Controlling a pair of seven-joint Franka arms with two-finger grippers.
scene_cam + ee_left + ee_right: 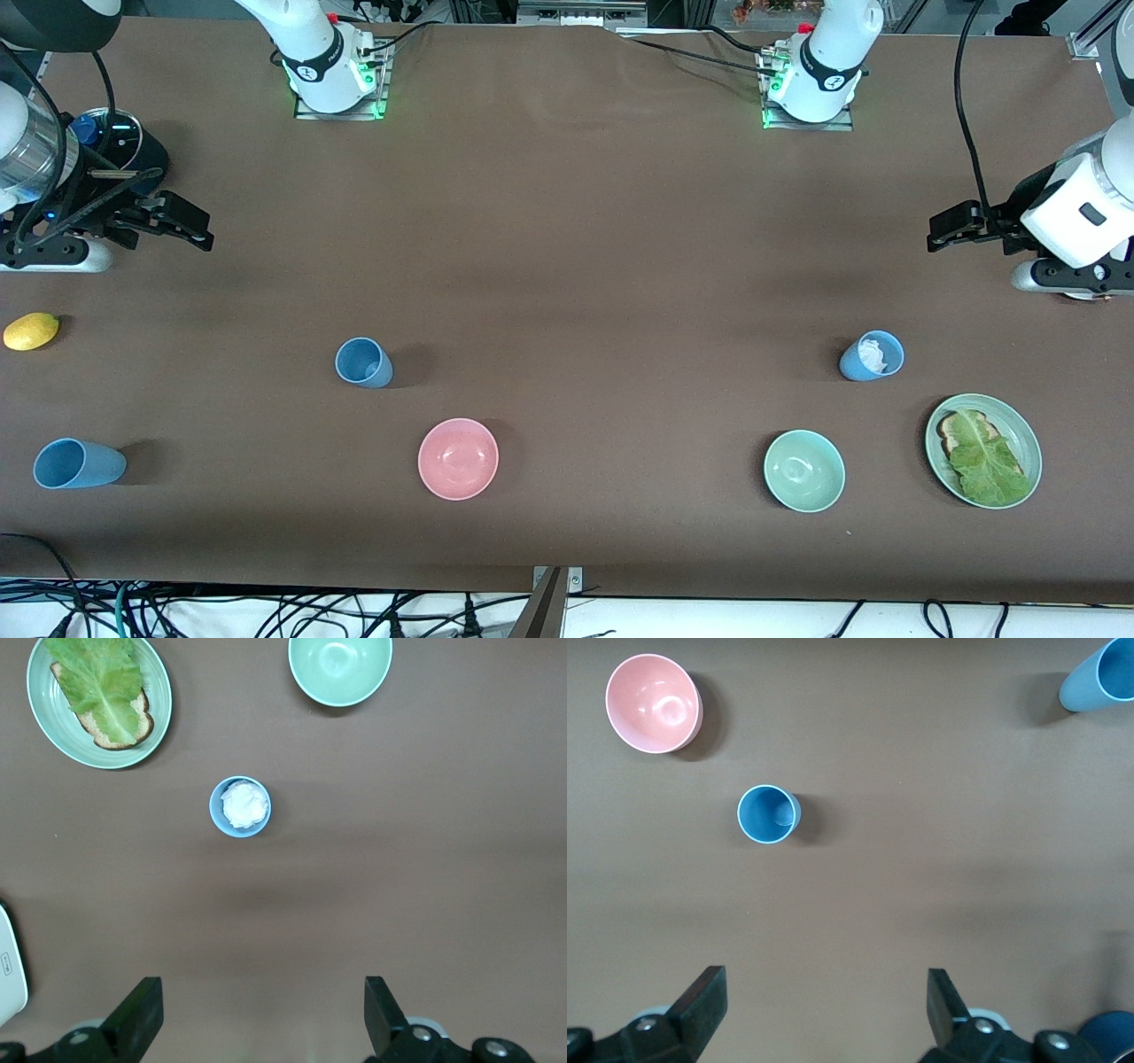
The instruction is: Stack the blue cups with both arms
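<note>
Three light, rigid blue cups (364, 362) (78, 463) (872, 356) stand apart on the tabletop; one holds something white. Left tool (946, 229) and right tool (184, 223) hover open. Best gripped across the rim.

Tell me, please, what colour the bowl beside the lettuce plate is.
Mint green; the small round bowl shows best in the left wrist view.

We find no text, label, brand or number that can be read anywhere; the small dark marks on the two arm bases by the table edge stay illegible.
</note>
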